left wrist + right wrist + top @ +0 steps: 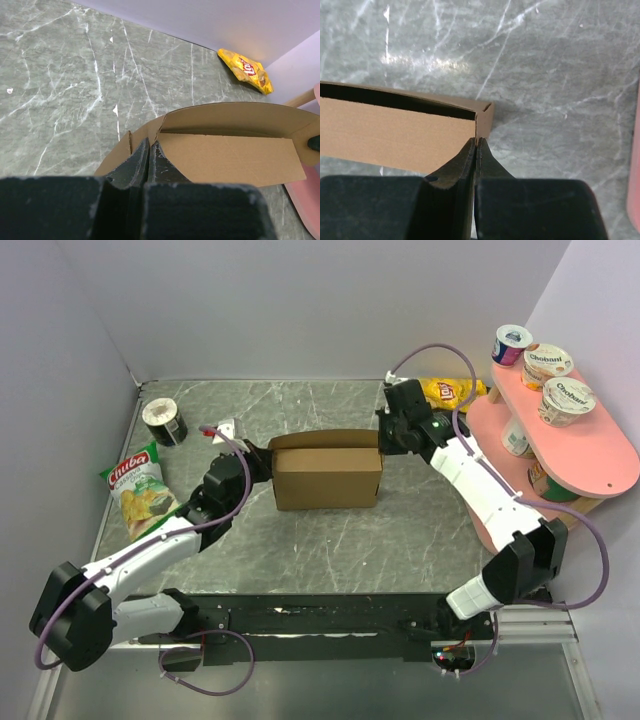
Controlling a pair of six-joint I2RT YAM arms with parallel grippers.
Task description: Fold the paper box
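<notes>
Top external shows the paper box [326, 478] erected, lid open. I read left pincer [266, 463] and right pincer [384, 443] clamped narrow on its ends; next, the lid needs tucking.

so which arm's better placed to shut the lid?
Right, probably. The right fingers sit shut beside the raised lid of the paper box; the left fingers are at the top of its left end.
</notes>
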